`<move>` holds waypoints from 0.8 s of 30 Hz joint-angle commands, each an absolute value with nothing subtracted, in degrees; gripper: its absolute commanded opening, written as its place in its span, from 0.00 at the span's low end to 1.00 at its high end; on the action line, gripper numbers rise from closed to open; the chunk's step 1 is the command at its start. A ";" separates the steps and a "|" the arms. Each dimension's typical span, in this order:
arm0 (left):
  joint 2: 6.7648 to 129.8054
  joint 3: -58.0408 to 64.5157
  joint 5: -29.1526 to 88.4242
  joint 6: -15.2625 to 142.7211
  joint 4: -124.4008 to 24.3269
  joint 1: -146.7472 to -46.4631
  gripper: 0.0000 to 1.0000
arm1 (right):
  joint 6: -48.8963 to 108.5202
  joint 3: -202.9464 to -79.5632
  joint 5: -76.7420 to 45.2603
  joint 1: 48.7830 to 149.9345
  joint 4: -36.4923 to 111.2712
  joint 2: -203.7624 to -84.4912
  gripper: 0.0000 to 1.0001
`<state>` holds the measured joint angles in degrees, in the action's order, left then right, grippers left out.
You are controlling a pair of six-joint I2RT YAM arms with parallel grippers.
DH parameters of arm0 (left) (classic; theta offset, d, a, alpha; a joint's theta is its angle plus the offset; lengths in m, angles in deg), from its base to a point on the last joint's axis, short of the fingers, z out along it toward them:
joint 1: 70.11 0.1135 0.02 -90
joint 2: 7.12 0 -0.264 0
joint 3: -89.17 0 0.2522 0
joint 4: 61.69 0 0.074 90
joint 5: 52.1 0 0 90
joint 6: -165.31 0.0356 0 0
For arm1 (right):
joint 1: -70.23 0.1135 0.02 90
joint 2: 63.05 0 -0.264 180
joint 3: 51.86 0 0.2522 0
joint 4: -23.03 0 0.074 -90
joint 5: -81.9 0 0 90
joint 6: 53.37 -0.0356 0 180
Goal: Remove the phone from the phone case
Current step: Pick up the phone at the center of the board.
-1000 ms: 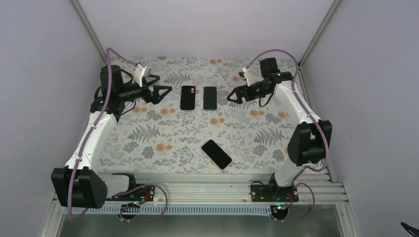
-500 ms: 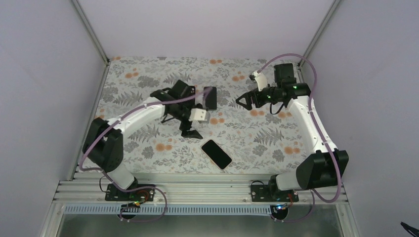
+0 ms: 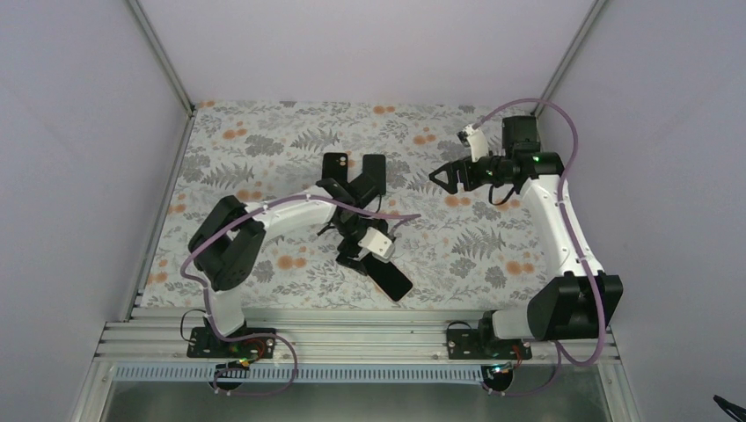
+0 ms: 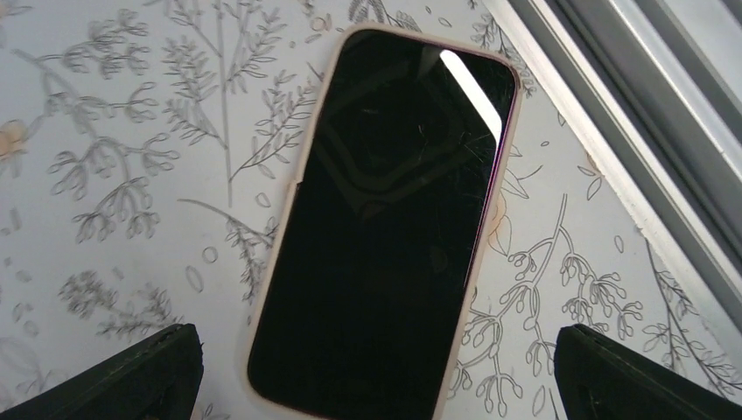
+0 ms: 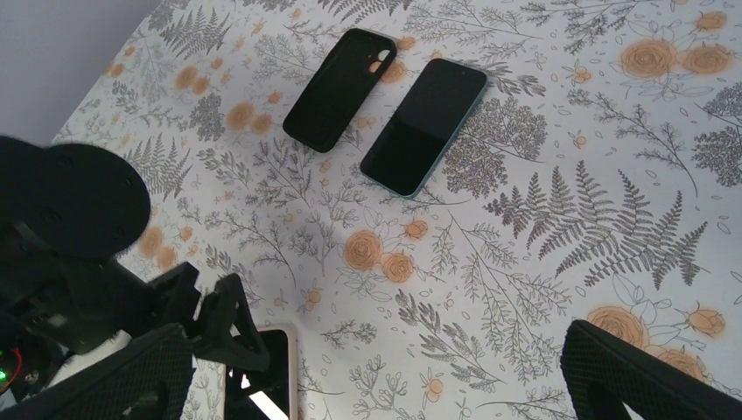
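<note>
Extraction not begun: phone sat in phone case, near edge, beneath the wide-open, empty left gripper.

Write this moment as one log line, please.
left fingers: open, over cased phone | right fingers: open, away from it | extraction: not yet done

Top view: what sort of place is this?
Likely a robot test booth: a left arm and right arm bolted to a metal rail, plain walls boxing in a flowered table, and a cased phone laid out.
</note>
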<state>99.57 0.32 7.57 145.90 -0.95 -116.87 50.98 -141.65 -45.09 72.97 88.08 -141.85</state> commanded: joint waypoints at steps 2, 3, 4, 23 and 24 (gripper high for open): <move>103.11 -2.30 12.17 150.15 -0.49 -120.43 1.00 | 50.16 -139.76 -48.53 70.77 86.61 -140.08 0.99; 103.62 -2.48 12.90 150.35 -0.60 -120.73 1.00 | 50.14 -139.60 -48.90 70.40 86.58 -139.88 0.99; 104.01 -2.82 13.44 150.61 -0.65 -121.02 1.00 | 50.08 -139.41 -49.31 70.08 86.48 -139.73 0.99; 112.75 -8.39 17.07 149.46 1.71 -126.18 1.00 | 49.90 -137.38 -55.57 65.08 85.45 -138.58 0.99; 113.13 -8.38 17.21 149.34 1.99 -126.19 1.00 | 49.90 -137.18 -55.83 64.90 85.47 -138.35 0.99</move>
<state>111.14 -6.94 16.79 148.58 0.34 -125.85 50.25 -138.55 -52.98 65.94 86.46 -140.17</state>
